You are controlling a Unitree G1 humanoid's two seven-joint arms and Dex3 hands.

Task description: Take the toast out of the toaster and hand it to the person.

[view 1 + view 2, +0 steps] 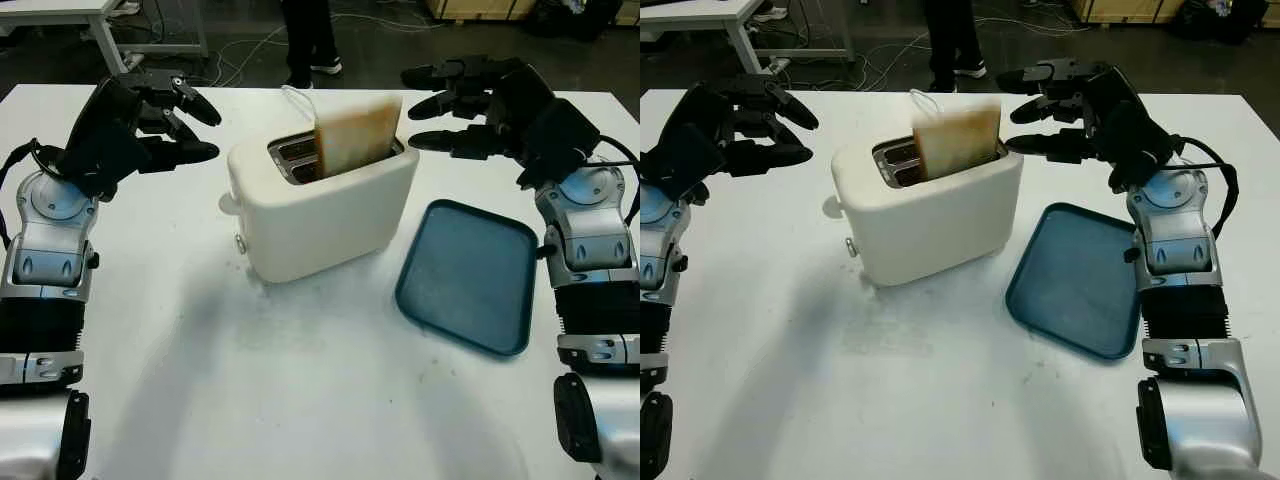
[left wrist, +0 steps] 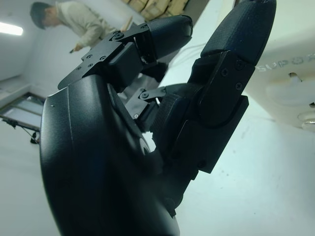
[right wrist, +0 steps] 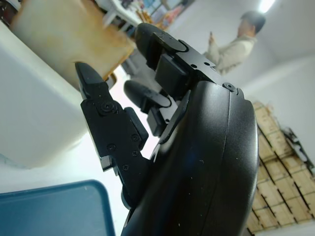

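Toast [image 1: 357, 133] upright in toaster [image 1: 320, 205], right hand [image 1: 470, 105] fingers just beside

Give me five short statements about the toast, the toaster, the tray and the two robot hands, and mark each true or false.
1. The toast stands in a slot of the toaster. True.
2. The right robot hand grips the toast. False: it is open, beside the toaster's top, apart from the toast.
3. The blue tray lies on the table, on the right robot hand's side of the toaster. True.
4. The tray holds a slice of toast. False: nothing lies on it.
5. The left robot hand rests on top of the toaster. False: it is open, in the air on the toaster's other side.
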